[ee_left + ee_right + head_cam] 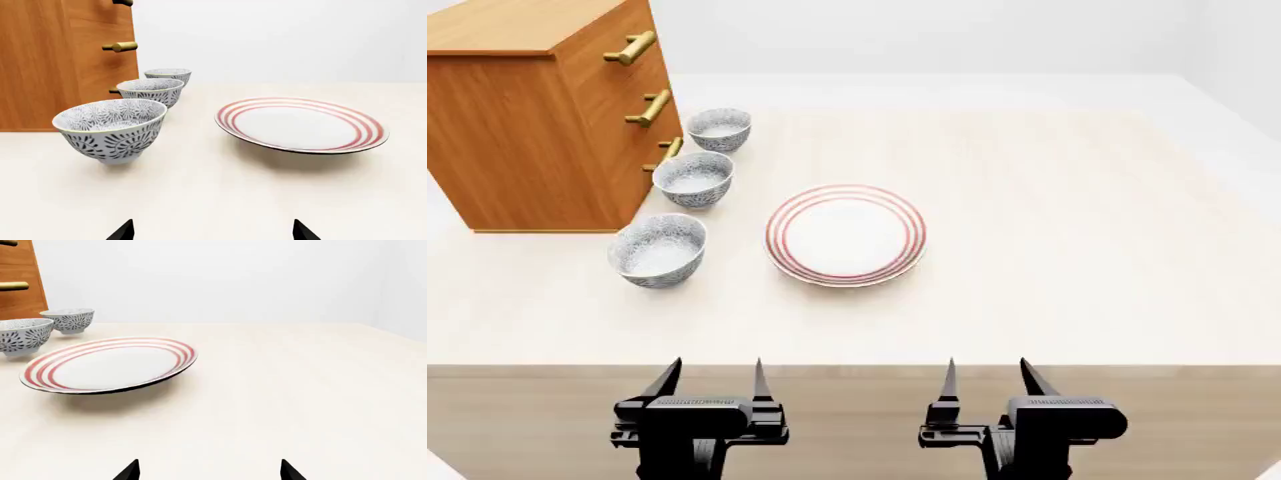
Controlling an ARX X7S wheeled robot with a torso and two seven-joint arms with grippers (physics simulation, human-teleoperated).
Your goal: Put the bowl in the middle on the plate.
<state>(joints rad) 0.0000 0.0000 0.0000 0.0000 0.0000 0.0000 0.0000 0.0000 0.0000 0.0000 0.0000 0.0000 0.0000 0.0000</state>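
Below the table (1068,260) edge, left gripper (710,378) and right gripper (985,378) hover level, jaws spread.

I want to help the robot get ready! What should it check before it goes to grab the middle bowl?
1. Middle bowl found, between the other two: ok.
2. Bowl upright, nothing inside: ok.
3. Plate bare, ready for the bowl: ok.
4. Left hand open, holding nothing: ok.
5. Right hand open, holding nothing: ok.
6. Room for fingers beside the wooden drawers: cannot tell; the bowl sits very near them.
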